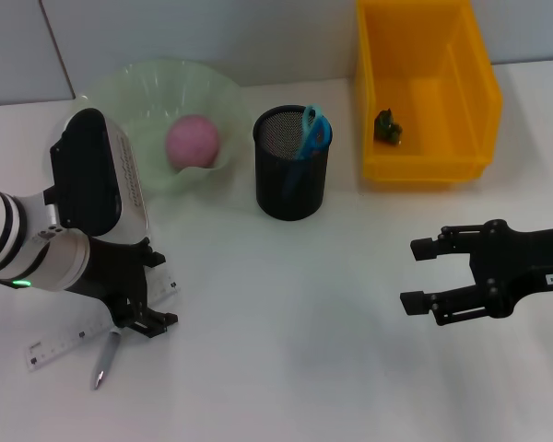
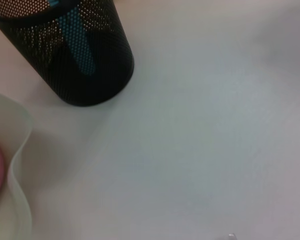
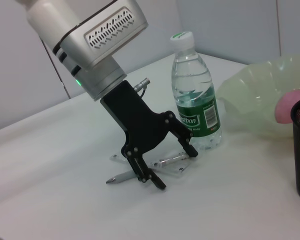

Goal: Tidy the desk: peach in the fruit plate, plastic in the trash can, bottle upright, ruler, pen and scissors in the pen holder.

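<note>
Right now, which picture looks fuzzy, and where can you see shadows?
Left wrist view: the pen holder and plate sit very close and look soft. Head view: sharper, with a faint shadow under the right gripper. Right wrist view: the left gripper throws a faint shadow by the ruler and pen; the bottle glints.

What things are made of

The pen holder (image 1: 292,164) is black metal mesh full of tiny holes. The bin (image 1: 424,92) is smooth yellow plastic. The bottle (image 3: 194,95) is clear shiny plastic with a green paper label. The ruler (image 1: 69,339) is see-through plastic. The tabletop (image 1: 295,331) is smooth, matt white.
</note>
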Available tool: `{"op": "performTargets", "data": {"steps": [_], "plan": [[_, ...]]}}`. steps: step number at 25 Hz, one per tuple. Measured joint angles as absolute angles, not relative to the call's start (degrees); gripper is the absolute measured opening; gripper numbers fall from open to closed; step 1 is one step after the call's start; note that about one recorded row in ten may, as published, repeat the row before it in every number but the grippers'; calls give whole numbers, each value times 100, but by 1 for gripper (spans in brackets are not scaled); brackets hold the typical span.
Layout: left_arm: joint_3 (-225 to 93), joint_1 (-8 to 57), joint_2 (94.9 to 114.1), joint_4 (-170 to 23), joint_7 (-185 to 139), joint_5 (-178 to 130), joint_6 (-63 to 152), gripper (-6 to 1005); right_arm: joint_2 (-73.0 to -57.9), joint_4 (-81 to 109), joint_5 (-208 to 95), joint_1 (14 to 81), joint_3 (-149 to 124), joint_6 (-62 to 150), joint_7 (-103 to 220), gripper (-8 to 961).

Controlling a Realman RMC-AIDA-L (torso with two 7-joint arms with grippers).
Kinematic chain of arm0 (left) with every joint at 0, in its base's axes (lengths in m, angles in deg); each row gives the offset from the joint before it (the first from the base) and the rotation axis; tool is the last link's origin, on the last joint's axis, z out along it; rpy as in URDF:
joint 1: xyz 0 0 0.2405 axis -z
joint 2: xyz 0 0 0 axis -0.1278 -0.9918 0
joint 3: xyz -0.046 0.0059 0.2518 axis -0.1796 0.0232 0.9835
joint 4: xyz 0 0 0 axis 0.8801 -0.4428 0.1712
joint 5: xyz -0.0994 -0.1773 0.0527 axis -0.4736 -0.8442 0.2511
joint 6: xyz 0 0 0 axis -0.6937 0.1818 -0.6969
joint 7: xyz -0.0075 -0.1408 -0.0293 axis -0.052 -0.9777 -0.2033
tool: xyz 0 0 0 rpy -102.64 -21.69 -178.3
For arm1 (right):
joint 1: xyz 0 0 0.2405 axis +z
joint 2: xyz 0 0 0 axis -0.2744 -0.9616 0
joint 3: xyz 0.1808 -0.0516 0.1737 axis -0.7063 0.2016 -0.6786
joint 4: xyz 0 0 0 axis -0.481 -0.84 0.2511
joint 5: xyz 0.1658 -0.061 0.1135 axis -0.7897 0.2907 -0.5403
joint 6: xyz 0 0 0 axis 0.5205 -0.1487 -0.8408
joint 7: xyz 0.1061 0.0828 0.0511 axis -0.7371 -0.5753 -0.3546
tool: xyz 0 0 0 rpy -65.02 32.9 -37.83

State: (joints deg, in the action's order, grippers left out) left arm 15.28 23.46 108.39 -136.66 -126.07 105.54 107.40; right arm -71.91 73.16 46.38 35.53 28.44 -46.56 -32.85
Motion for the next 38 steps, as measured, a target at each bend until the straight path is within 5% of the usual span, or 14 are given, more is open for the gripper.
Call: {"op": "performTargets", "data": {"steps": [16,38], "plan": [[1531,2366,10841,-13656,-12652,10608,10705,755,-7178,7223,4647,3555,2853,-4641,-3283,821],[1593,2363,10839,-13685,-12648,10716,10666,480,-7179,7211,4708,3589,2852,-4629,-3280,818]]}}
